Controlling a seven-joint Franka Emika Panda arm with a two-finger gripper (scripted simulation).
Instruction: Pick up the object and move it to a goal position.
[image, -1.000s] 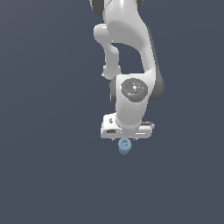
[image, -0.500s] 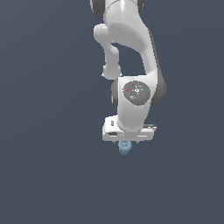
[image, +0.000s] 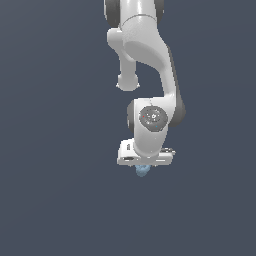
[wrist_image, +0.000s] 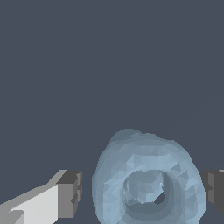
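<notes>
Pale blue object (wrist_image: 146, 177) low in the wrist frame, ring hole facing the camera, between 2 fingers (wrist_image: 70, 193). Gripper (image: 143, 167) spread, a gap on 1 side. Probably light, rigid, lumpy; best pinched across the ring's outer flanks.

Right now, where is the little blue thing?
In the exterior view, the blue object sits just below the white hand, between its fingers.
</notes>
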